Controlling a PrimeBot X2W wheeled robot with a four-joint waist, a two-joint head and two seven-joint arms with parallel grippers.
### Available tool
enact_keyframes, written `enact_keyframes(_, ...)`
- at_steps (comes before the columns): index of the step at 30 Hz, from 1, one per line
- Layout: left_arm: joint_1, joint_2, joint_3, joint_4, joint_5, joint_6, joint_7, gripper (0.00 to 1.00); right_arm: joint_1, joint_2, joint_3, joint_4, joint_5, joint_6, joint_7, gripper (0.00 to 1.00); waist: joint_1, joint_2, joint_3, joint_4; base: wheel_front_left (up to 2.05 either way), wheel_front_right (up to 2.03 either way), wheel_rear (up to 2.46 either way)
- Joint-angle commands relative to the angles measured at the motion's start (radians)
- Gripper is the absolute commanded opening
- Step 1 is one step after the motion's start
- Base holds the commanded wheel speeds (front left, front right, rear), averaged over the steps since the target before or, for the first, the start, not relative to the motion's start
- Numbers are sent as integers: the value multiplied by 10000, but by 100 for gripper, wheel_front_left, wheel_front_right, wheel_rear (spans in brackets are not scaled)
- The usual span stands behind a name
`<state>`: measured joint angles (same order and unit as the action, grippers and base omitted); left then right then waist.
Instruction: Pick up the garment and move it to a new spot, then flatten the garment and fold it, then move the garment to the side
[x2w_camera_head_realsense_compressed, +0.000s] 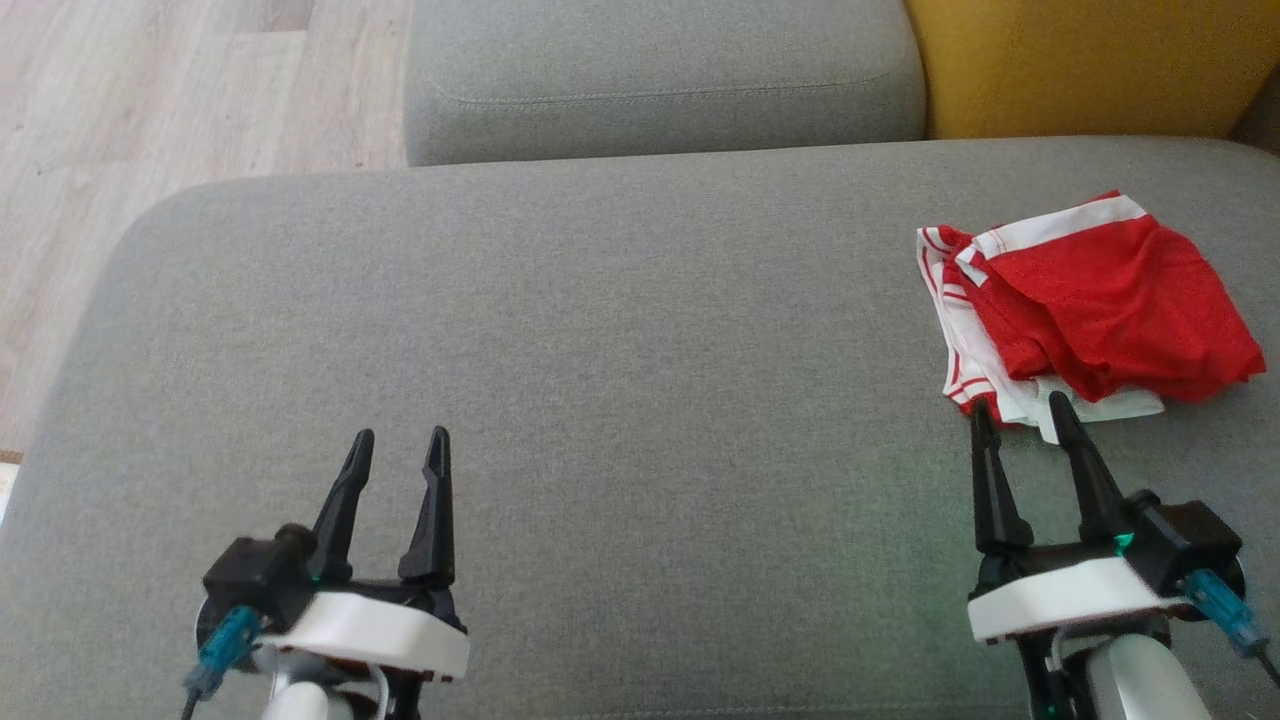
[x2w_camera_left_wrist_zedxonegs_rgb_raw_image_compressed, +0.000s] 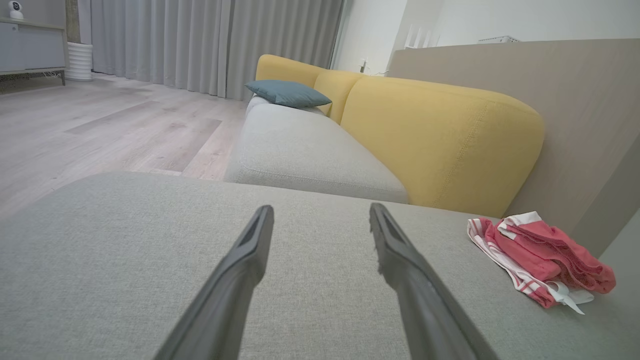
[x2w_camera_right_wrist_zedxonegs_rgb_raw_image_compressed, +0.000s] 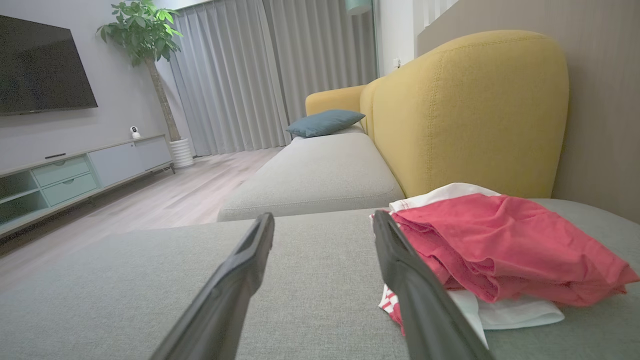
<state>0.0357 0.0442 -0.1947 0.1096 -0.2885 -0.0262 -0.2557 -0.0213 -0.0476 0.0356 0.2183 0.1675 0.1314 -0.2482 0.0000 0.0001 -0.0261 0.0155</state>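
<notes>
Garment (x2w_camera_head_realsense_compressed: 1110, 300) — just ahead of right hand (x2w_camera_head_realsense_compressed: 1020, 402) | spread wide, holding nothing | left hand (x2w_camera_head_realsense_compressed: 401, 434) likewise

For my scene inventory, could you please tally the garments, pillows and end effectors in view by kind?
Garment: 1
Blue pillow: 1
End effectors: 2, left end effector and right end effector
Total: 4

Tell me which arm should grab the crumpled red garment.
Right: the open right gripper sits at the red and white fabric garment; the left gripper is far across the grey cushion.
</notes>
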Motion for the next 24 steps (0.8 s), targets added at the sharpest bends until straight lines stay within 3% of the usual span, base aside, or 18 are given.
enact_keyframes(1, -378, 60, 323, -408, 111, 74, -61, 100, -216, -27, 248, -390, 58, -7, -134, 100, 0, -1, 6, -15, 0, 0, 0)
enact_keyframes(24, -241, 60, 433, -572, -5, 307, -61, 100, -261, -26, 383, -330, 580, -7, -135, 100, 0, -1, 52, -147, 0, 0, 0)
